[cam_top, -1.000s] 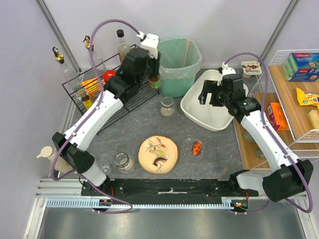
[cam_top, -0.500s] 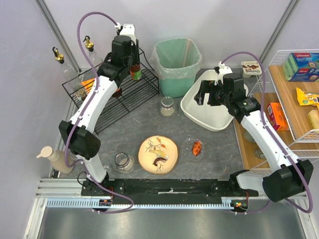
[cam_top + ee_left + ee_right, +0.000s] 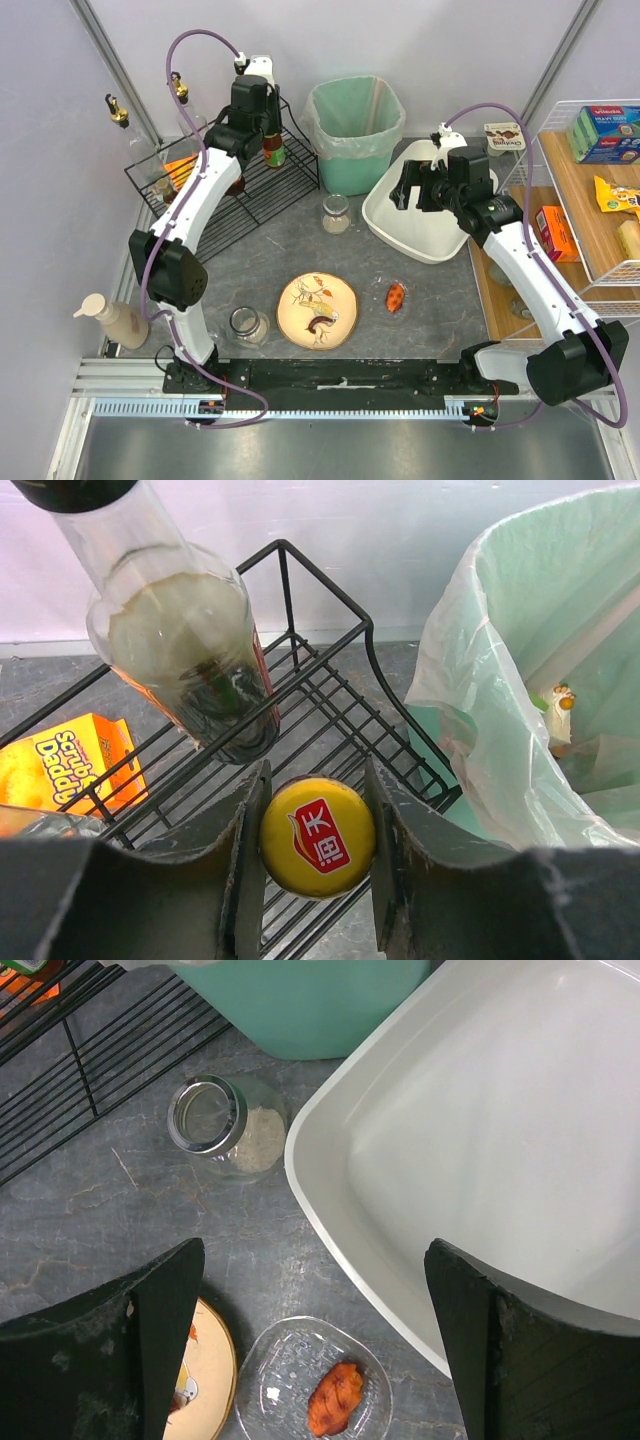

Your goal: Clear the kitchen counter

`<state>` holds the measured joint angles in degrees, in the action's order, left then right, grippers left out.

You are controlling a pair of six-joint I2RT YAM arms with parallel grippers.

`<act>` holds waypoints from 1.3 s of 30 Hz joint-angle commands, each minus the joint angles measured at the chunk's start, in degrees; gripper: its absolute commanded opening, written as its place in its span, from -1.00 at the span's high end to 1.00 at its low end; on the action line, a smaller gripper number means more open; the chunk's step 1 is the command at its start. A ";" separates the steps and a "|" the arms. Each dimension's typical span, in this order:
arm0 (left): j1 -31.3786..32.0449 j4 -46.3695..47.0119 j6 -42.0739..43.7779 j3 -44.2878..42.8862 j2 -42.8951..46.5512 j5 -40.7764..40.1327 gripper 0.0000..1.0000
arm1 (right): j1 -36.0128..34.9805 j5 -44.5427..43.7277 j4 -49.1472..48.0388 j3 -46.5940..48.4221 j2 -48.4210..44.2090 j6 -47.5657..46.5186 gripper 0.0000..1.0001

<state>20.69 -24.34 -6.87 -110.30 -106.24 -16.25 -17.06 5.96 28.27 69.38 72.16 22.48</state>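
Currently grips yellow-capped bottle [image 3: 318,838] in left claw [image 3: 318,820], long axis vertical, directly on black wire rack [image 3: 330,685], beside clear bottle [image 3: 190,650]; probably just needs releasing. Holds right claw [image 3: 312,1255] released above white tub [image 3: 500,1140]. Notes desk [image 3: 300,240] under rack, spreading toward arm bases.

Smooth, pale lilac-grey walls [image 3: 460,40] enclose the back and sides, softly and evenly lit. Slanting silver aluminium frame posts [image 3: 113,60] run along the corners. A mottled dark grey, stone-like kitchen counter [image 3: 270,250] fills the middle. To its right stands a white wire-frame shelf with light wooden boards [image 3: 590,225]. At the near edge lie a ribbed silver metal rail [image 3: 330,408] and a smooth grey metal sheet [image 3: 330,455].
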 commanded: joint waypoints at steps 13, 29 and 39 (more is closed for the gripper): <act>-1.70 5.26 -2.27 -1.67 1.91 0.78 -0.56 | 0.18 -0.77 -1.82 0.58 -1.15 0.28 -0.96; -1.61 4.74 -1.04 -1.67 5.07 0.96 -0.85 | 0.18 -0.51 -1.47 -0.22 -2.38 -0.33 -0.96; -1.53 2.46 -0.51 -1.32 9.99 3.24 -0.93 | -0.08 7.64 -1.47 0.40 -2.29 -5.68 -0.96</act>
<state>19.29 -22.26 -8.25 -110.30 -101.03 -14.72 -17.06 7.25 28.14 69.34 71.20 21.17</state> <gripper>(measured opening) 0.958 0.982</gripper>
